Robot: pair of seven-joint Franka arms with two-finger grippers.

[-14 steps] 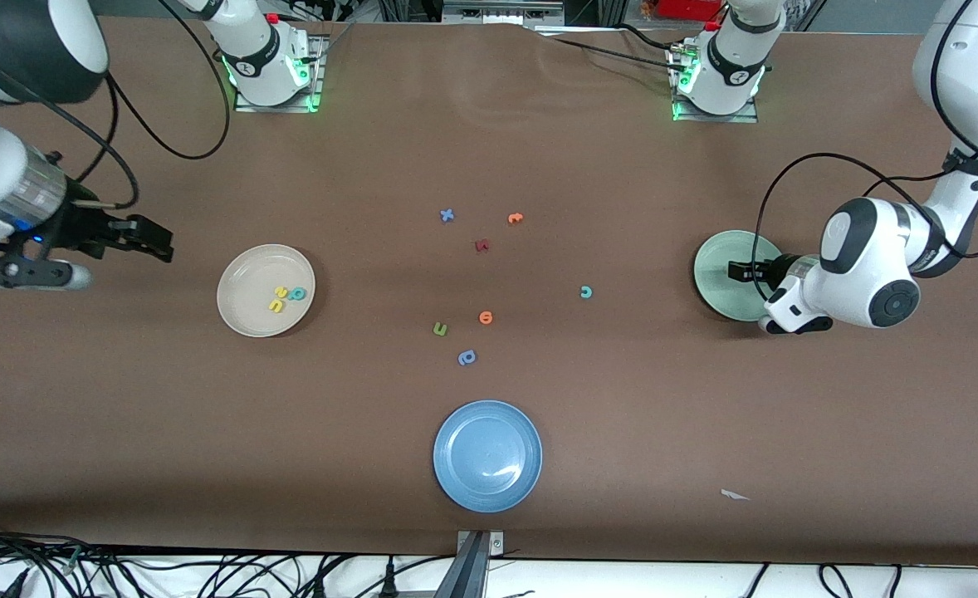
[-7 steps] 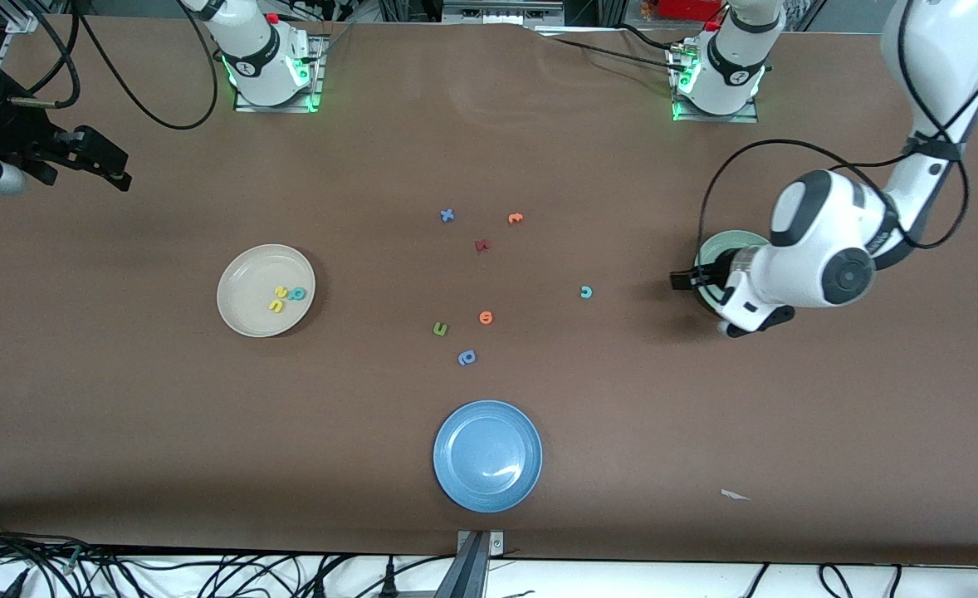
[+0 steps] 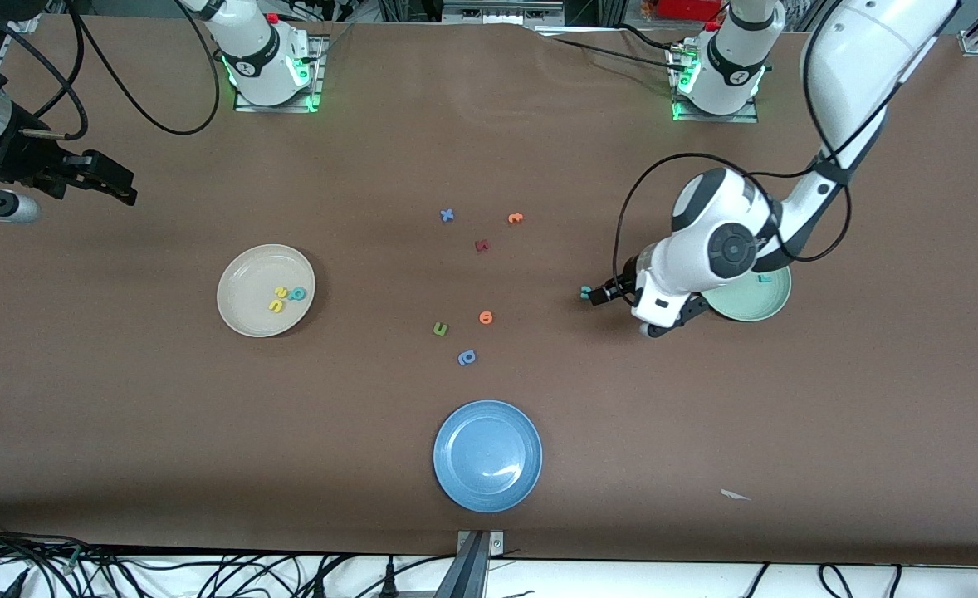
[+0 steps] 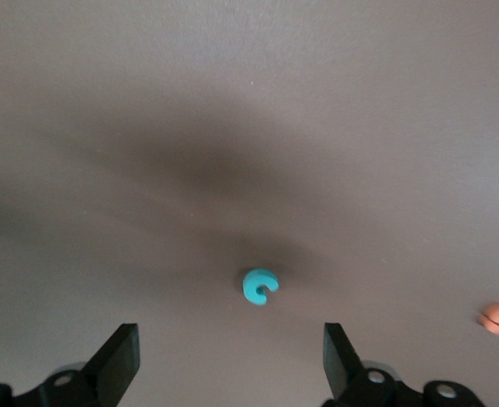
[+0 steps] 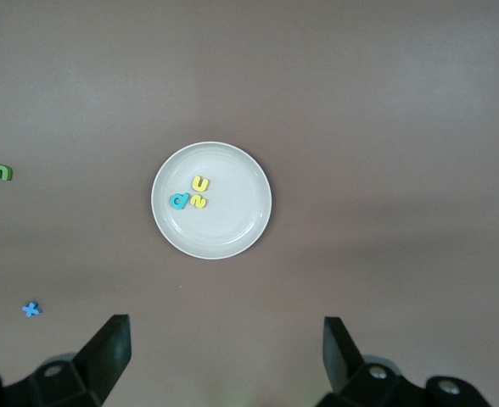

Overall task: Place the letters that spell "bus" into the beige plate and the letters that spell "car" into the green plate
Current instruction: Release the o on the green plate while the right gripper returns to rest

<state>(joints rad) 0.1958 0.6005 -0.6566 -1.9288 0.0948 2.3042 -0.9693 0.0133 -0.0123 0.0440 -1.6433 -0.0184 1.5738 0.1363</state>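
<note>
- Left hand (image 3: pixel 599 294) is low over the counter (image 3: pixel 705 432), fingers spread wide, nothing gripped; teal "c" (image 3: pixel 586 291) lies on the counter just at its tips; in the left wrist view the "c" (image 4: pixel 260 287) sits roughly centred ahead of the two fingers (image 4: pixel 118 360), prob. lined up so a descent would straddle it
- Right hand (image 3: pixel 115 178) hangs out by the right arm's end of the counter, fingers apart, empty; this arm is waiting, parked clear so it won't block the work
- Beige plate (image 3: pixel 240 307) holds teal "b" (image 3: pixel 298 293), yellow "u" (image 3: pixel 281 291) & yellow "s" (image 3: pixel 276 306), bunched together off centre; "bus" looks done; right wrist view shows the same plate (image 5: pixel 232 229) w/ all three inside
- Green plate (image 3: pixel 767 303) is partly covered by the left arm; thin teal "r" (image 3: pixel 763 279) shows on its visible part; whether an "a" is on it too, can't tell w/ the arm over part of it
- Judgement: step in hand is the pick of the "c"; it's tiny & flat, so the fingers need to go right down to the counter
- Leave alone: blue x (image 3: pixel 447 215), orange letters (image 3: pixel 515 218) (image 3: pixel 486 317), dark red one (image 3: pixel 481 245), green u-shape (image 3: pixel 440 330), blue plate (image 3: pixel 456 482)
</note>
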